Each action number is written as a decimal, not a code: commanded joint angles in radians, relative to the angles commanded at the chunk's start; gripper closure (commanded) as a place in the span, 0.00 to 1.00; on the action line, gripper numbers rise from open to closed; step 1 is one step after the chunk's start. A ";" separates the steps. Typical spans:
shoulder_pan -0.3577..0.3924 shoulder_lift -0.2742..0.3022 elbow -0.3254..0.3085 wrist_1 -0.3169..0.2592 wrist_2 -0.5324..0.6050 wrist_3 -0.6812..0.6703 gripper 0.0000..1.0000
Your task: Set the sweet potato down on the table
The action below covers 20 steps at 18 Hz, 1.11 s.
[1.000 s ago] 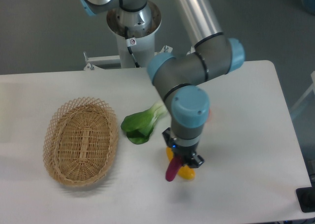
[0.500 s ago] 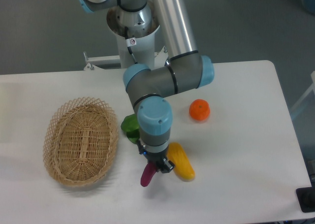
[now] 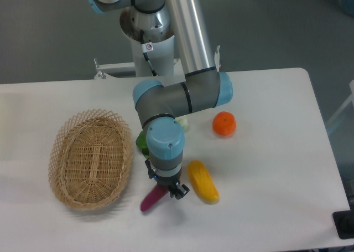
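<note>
The gripper (image 3: pixel 166 190) clamps the upper end of the sweet potato (image 3: pixel 151 199), which slants down just right of the wicker basket (image 3: pixel 92 158), its low tip at or barely above the table (image 3: pixel 271 169); judging by this, only release and retreat remain

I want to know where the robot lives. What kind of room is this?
Probably a robot lab or test room. An arm's gripper holds a sweet potato over a plain white table set with a wicker basket and toy-like food.
</note>
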 joint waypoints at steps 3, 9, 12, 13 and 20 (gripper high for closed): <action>0.000 0.006 0.006 0.000 0.000 0.005 0.16; 0.003 0.006 0.049 -0.005 -0.002 0.006 0.01; 0.015 0.006 0.077 -0.005 0.002 0.006 0.00; 0.023 0.006 0.084 -0.003 0.008 0.006 0.00; 0.127 0.023 0.130 -0.012 0.009 0.132 0.00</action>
